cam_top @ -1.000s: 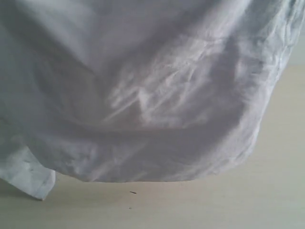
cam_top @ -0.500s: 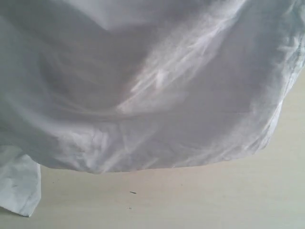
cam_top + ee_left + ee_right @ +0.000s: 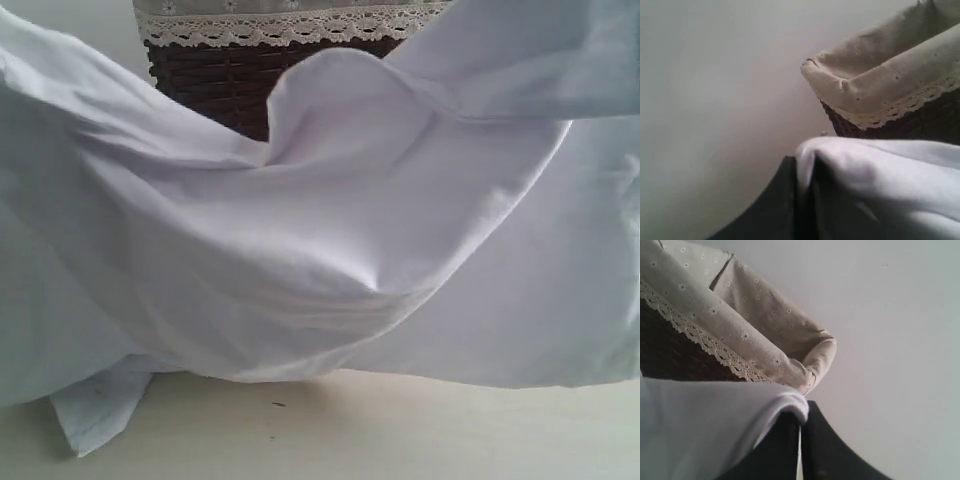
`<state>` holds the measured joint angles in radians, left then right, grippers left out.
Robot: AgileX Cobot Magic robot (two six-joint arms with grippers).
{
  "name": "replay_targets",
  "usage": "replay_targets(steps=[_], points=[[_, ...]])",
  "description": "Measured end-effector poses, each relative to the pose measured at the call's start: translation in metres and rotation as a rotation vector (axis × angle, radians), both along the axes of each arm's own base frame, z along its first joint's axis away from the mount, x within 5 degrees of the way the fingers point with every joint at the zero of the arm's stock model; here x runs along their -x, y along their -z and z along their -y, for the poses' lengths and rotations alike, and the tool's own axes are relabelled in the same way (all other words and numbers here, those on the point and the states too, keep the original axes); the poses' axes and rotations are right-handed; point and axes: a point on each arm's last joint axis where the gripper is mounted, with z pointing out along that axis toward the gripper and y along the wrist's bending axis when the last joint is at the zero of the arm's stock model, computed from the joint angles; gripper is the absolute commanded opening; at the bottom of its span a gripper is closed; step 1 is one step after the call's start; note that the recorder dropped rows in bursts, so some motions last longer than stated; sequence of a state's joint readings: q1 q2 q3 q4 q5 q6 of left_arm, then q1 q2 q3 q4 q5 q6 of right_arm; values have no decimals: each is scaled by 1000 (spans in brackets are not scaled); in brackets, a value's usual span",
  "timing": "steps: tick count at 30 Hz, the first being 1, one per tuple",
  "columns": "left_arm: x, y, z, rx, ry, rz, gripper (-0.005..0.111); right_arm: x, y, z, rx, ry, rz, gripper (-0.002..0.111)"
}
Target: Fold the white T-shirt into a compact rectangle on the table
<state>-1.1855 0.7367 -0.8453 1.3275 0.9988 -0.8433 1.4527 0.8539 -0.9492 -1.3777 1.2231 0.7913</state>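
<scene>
Change: a sec ago the ext. view was filled by hanging cloth and the basket (image 3: 225, 85) was hidden. Now the top edge of the white T-shirt (image 3: 330, 250) is seen dipped in the middle, so the basket and its lace-edged liner (image 3: 290, 25) are exposed behind it.
Shirt position: held up in front of the basket, slung as a sagging sheet btwn two raised ends. Most of it is kept off the table (image 3: 420, 430); one loose end, prob. a sleeve, is let down onto the table in front of the basket.
Meaning for task: judged as the spread-and-lay stage. The shirt is out in front of the basket but not yet laid flat, so no fold can be counted as made.
Left gripper (image 3: 802, 185): jaws are seen closed, no gap visible. White cloth is pinched at the tips and draped over them, near a corner of the basket.
Right gripper (image 3: 800, 440): jaws are pressed together w/ only a thin strip of the shirt's edge caught btwn them; it is held near a basket corner too.
Next (est.): an even lowering in front of the basket is called for, so the sag is laid down w/out bunching.
</scene>
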Motion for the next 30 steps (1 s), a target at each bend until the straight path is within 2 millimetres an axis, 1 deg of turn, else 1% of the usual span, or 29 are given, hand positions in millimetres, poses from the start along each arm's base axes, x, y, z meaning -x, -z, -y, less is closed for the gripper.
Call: replay_targets(steps=[2,5,7,9,13,15,16,17,19,21,24,26,30], points=[[-3,2,1,45,-4,-5,0,-2,-1,-1,-33,15,12,0],[-8,0,-1,146,5,7,0,-8,-3,0,-110,36,21,0],[-12,-3,-4,200,8,20,0,-15,-3,2,-132,68,22,0],[-18,-3,-6,233,-1,15,0,-24,0,7,-134,138,14,0],[-33,1,-13,210,-62,6,0,-40,4,13,-106,227,-2,0],[-41,1,-21,175,-117,15,0,-46,3,19,-92,257,9,0],[-44,-1,-26,165,-147,25,0,-48,-1,22,-99,268,17,0],[-46,-6,-31,151,-176,42,0,-50,-7,25,-110,277,30,0],[-49,-22,-38,134,-205,95,0,-52,-21,30,-134,264,62,0],[-49,-46,-44,129,-212,171,0,-52,-39,31,-157,224,103,0],[-49,-81,-46,124,-201,275,0,-53,-56,27,-163,190,147,0],[-50,-103,-45,99,-197,337,0,-58,-61,23,-124,192,165,0],[-48,-130,-46,66,-199,411,0,-69,-62,10,-50,194,164,0]])
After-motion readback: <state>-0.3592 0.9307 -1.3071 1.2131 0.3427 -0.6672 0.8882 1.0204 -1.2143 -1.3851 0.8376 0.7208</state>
